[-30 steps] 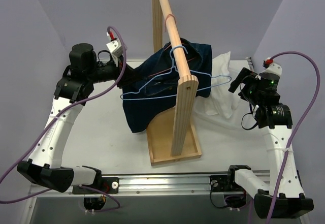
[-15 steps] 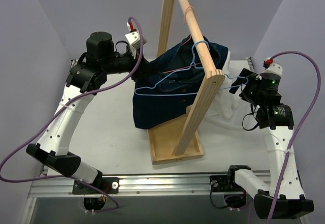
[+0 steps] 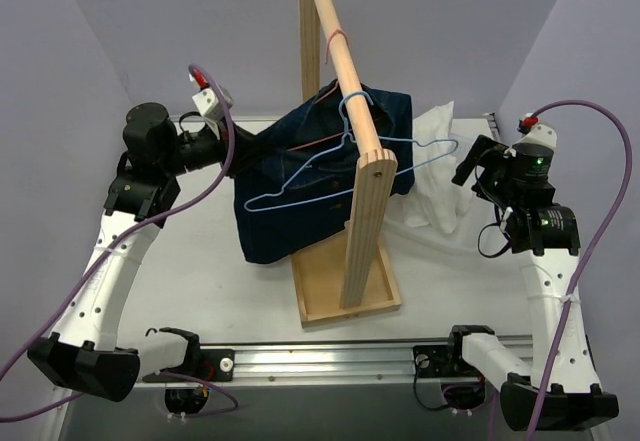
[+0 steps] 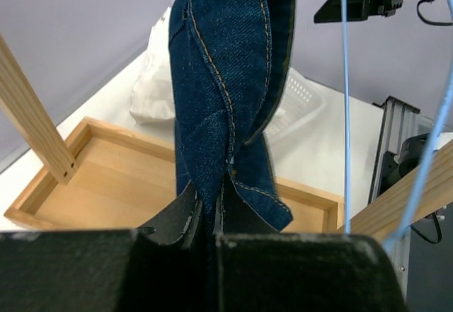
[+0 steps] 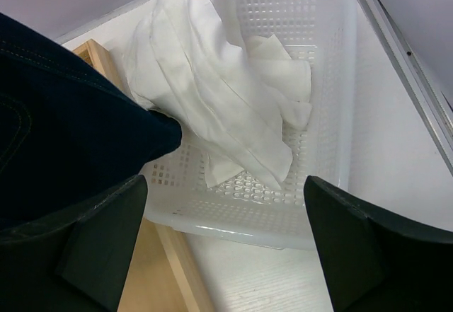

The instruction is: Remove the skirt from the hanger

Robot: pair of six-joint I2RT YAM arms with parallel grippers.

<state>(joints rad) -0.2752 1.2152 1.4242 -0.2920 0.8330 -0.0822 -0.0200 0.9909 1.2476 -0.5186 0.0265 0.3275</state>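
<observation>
The skirt, of dark blue denim, hangs on a pink hanger, behind an empty light blue one. The hanger hook sits over the sloping wooden rail of a rack. The rail rests on a front post, which stands in a shallow wooden tray on the worktop. The skirt hangs to the left of the post, above the tray and the worktop. The right end of the light blue hanger projects past the skirt toward the right arm.

The left gripper reaches in from the left at the height of the skirt's upper edge. In the left wrist view its jaws are closed on a stitched edge of the skirt. The fabric rises from them in a twisted fold. A strand of the light blue hanger wire runs just to the right of the fold.

The right gripper hovers near the right end of the light blue hanger, clear of the skirt. In the right wrist view its jaws stand wide apart and hold nothing. A corner of the skirt shows at the left of that view. Below lies a white perforated basket with a crumpled white cloth in it. The basket stands just beside the wooden tray.
</observation>
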